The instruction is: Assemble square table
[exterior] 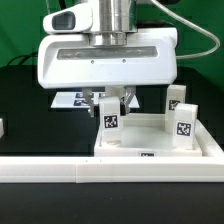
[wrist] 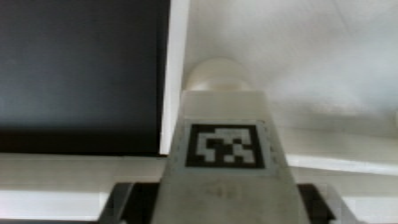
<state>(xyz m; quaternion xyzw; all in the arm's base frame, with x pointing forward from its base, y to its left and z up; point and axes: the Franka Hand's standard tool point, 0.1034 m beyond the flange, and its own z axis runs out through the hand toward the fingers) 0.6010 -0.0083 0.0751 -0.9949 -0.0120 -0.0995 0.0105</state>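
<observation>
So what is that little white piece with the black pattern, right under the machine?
It is a small white plastic block leg with a rounded tip and a square black-and-white tag on one face. It stands roughly upright between the fingers of the tool, over the large white square slab. Whether it touches the slab cannot be told.

Leg's upper end between pincer fingers; slab (exterior: 160, 150) partly behind arm.

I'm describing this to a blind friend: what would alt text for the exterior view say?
A white robot gripper reaches down around a small white tagged leg standing on a large white square tabletop. More tagged legs stand upright toward the view's right, a long white wall runs across the front, and a printed tag sheet lies behind.
</observation>
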